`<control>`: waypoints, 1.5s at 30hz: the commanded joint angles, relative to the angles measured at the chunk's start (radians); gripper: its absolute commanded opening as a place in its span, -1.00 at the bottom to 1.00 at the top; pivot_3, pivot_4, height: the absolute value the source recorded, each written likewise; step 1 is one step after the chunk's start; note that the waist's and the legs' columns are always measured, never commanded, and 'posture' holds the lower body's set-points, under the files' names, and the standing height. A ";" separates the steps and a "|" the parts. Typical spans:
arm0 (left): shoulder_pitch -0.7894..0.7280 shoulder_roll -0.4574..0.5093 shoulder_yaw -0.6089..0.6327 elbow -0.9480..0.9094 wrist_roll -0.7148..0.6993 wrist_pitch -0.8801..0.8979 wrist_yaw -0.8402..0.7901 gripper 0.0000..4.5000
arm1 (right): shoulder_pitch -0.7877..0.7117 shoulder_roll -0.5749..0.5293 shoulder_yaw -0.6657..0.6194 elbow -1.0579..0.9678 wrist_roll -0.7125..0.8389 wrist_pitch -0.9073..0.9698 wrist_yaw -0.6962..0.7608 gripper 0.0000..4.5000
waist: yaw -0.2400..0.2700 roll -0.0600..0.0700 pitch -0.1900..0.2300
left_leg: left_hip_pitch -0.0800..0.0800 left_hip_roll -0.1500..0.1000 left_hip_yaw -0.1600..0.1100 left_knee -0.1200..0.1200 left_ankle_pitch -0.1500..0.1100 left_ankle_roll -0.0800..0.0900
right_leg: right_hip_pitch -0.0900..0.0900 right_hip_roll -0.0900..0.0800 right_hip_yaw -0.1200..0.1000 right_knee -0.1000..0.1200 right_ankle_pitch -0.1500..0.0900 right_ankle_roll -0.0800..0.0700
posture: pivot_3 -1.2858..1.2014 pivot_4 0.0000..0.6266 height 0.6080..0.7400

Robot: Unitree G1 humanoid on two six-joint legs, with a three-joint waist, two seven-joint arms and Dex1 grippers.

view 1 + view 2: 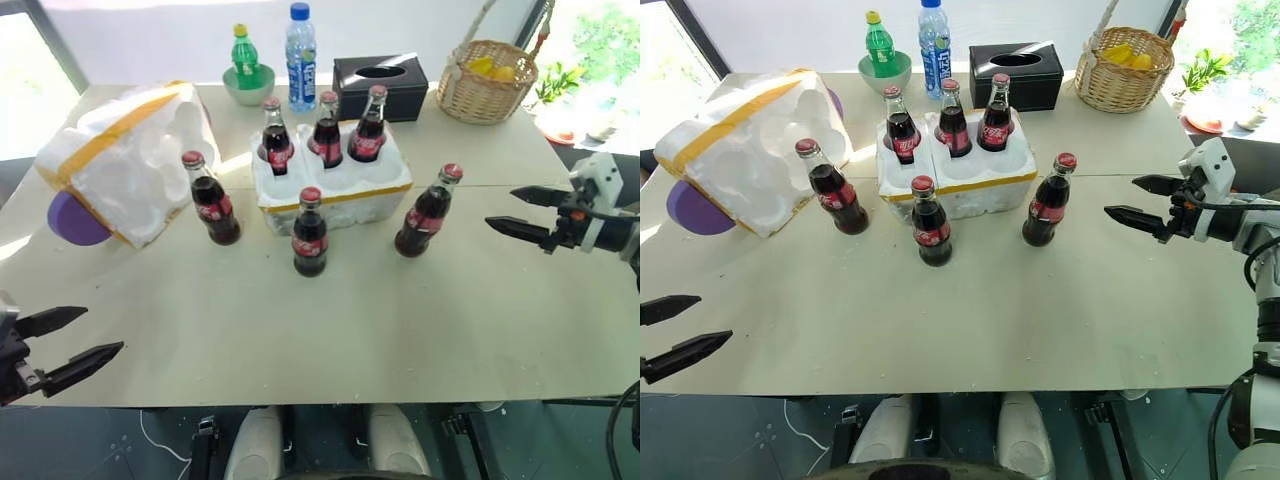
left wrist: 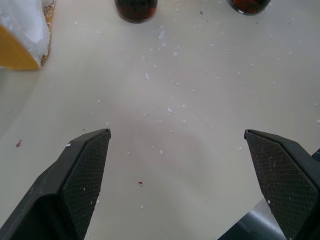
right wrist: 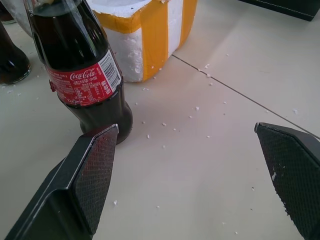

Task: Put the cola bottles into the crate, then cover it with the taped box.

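three cola bottles (image 1: 326, 130) stand in the back wells of the crate (image 1: 335, 190) at desk (image 1: 330, 320) centre; three more stand on the desk at its 5, 6 and 8 o'clock. the taped box (image 1: 125, 160) lies at 9 o'clock. left pincer (image 1: 65, 345) and right pincer (image 1: 528, 212) gape wide, empty.

- You have three small glass cola bottles (image 1: 327, 130) standing in the low white foam crate's (image 1: 335, 199) back wells.
- Three more (image 1: 310, 233) stand on the table before it.
- The large yellow-taped foam box (image 1: 125, 160) lies left of it.
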 commanded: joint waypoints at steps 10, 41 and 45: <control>-0.027 0.011 0.016 -0.007 0.005 0.029 0.017 1.00 | -0.010 -0.014 -0.037 -0.092 0.032 0.053 -0.008 1.00 | -0.001 0.000 0.000 | 0.000 0.000 0.000 0.000 0.000 0.000 | 0.000 0.000 0.000 0.000 0.000 0.000 | 0.03 -0.52 1.00; -1.002 -0.117 -0.755 0.561 0.240 -0.225 0.206 1.00 | 0.126 -0.187 -0.396 -0.739 0.686 0.738 0.017 1.00 | 0.026 0.002 -0.002 | 0.001 0.002 0.001 0.000 0.001 -0.001 | 0.001 0.003 0.001 0.002 0.003 0.003 | 0.03 -0.52 1.00; -1.121 -0.146 -0.831 0.709 0.287 -0.290 0.144 1.00 | 0.158 -0.171 -0.410 -0.800 0.748 0.753 -0.037 1.00 | 0.028 0.002 -0.002 | 0.001 0.002 0.001 0.001 0.001 -0.001 | 0.001 0.003 0.001 0.002 0.003 0.003 | 0.03 -0.52 1.00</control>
